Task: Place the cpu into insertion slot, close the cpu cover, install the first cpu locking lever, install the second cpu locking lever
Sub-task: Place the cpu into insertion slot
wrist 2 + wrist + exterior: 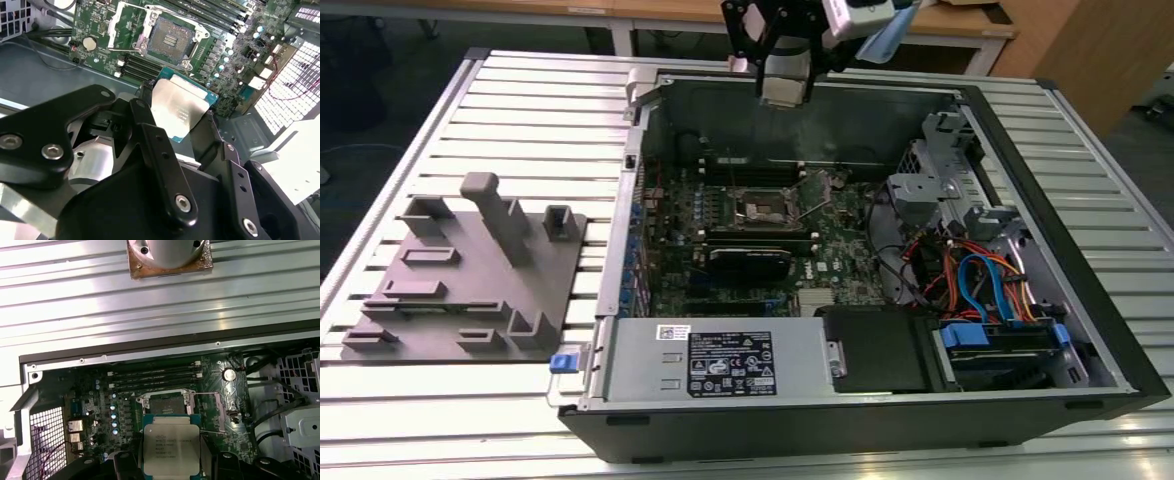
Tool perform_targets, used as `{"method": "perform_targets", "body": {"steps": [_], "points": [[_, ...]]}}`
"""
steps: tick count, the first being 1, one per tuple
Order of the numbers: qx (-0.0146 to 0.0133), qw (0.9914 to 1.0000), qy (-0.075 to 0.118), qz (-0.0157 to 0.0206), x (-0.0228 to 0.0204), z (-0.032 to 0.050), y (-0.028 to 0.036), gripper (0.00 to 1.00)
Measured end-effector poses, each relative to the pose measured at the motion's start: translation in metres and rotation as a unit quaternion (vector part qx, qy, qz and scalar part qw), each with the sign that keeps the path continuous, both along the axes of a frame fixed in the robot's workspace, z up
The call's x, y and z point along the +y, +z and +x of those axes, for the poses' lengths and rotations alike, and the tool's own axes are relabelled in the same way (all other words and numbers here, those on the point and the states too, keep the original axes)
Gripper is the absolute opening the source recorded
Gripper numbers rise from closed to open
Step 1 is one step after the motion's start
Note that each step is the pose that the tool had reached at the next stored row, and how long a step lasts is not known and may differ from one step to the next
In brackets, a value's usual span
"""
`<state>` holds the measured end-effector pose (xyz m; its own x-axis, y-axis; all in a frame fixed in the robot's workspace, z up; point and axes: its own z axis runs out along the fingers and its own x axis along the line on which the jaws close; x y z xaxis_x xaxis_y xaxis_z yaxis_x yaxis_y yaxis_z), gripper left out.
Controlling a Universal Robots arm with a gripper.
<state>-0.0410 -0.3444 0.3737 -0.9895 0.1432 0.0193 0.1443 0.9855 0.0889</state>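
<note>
While the cpu is not yet seated, the arm [785,45] in the exterior view hangs high over the far wall of the open computer case [1101,330]. It is well apart from the insertion slot [761,208], which lies bare on the green motherboard [821,262]. A grey moulded fixture [467,270] sits far from the slot, toward the exterior view's left. In the second wrist view the gripper [176,116] pinches the cpu [182,107] by two opposite edges between its black fingers [150,135], a hold that probably keeps the chip's underside free for seating. The slot [170,40] lies beyond the chip and apart from it, with its dark contact field exposed. The cpu cover [122,25] is swung off to one side of the slot, which leaves the opening clear to receive the chip. In the first wrist view the cpu [170,450] shows its silver-grey top, its edges roughly parallel to the rim of the slot [165,402]. That suggests it is being lined up, though it hangs short of the slot and does not touch it. The cover [207,410] stands open just beside the slot, and the long memory slots [155,375] run on the slot's other side from the chip.
</note>
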Motion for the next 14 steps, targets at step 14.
{"method": "perform_targets", "body": {"steps": [14], "points": [[0.0000,0.99726,-0.074,0.0000,0.0000,0.0000,-0.0012,0.54]]}}
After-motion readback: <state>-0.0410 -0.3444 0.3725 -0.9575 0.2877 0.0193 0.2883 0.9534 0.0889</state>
